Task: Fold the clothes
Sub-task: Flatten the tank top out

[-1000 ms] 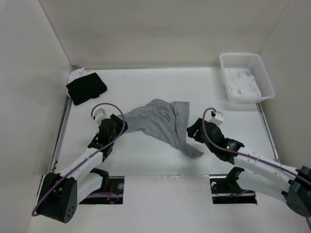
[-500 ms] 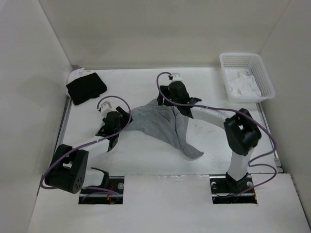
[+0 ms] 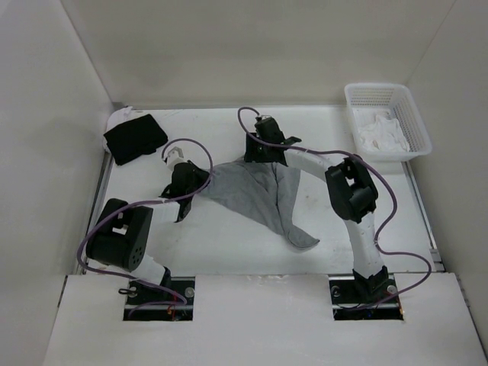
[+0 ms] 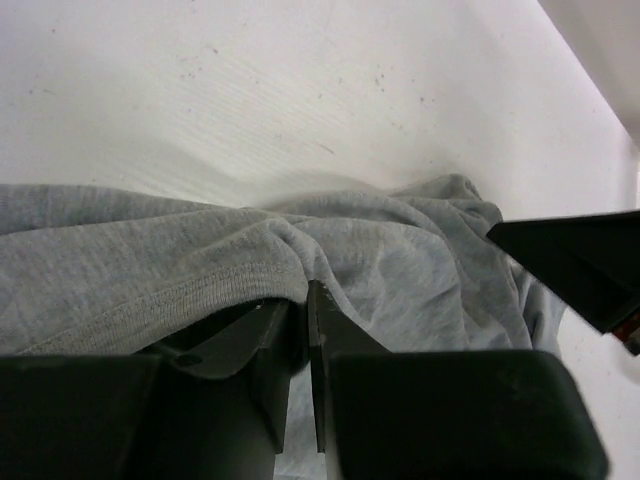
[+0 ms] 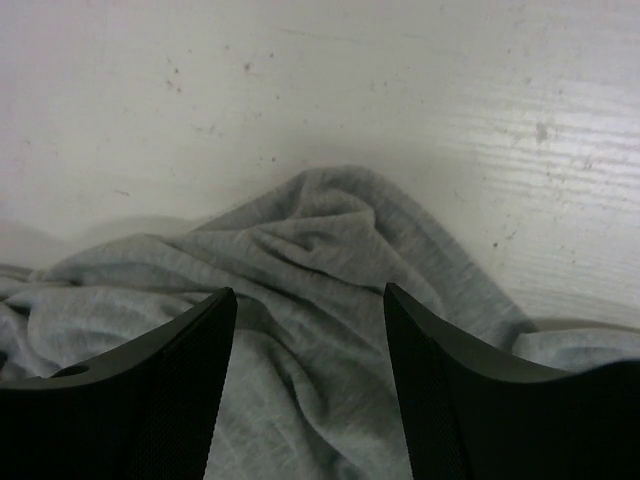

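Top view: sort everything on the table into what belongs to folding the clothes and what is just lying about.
Part of the job:
- grey top
- left gripper, pinching the top's hem
- right gripper, open over its far edge

Lying about:
- black cloth
- basket
- white cloth in the basket

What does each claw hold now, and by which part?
The left claw pinches the grey top at a fold of its hemmed edge. The right claw is open above it, holding nothing.

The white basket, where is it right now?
In the top view, the white basket sits at the table's far right corner, holding white cloth.
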### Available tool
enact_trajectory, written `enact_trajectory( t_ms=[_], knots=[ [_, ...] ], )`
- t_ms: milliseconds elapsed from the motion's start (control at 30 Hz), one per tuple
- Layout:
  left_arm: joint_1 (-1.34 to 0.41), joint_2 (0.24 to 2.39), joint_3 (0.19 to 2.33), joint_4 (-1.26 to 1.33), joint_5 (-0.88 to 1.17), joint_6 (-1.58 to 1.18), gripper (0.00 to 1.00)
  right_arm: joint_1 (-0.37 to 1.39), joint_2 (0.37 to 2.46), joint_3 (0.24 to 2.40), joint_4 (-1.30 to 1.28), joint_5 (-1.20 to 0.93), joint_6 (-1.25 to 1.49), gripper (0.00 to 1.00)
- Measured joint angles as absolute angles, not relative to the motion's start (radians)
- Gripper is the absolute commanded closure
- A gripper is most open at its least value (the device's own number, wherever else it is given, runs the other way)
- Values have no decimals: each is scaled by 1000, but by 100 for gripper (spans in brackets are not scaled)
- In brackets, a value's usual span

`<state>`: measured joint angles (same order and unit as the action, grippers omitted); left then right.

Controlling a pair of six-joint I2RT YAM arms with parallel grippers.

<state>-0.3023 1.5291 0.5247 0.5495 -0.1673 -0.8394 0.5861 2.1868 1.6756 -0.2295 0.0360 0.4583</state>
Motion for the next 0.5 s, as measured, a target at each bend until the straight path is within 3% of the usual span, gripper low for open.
enact_trajectory(
  t_ms=[167, 300, 500],
  knots=[
    [-271, 1545, 617, 542, -159, -854, 93, 583, 2187, 1676, -260, -76, 490, 86],
    [-246, 1551, 726, 544, -159, -852, 94, 582, 2172, 1628, -215, -126, 521, 94],
    [-207, 1685, 955, 530, -149, -852, 96, 570, 2003, 1363, -123, -134, 597, 97]
  ],
)
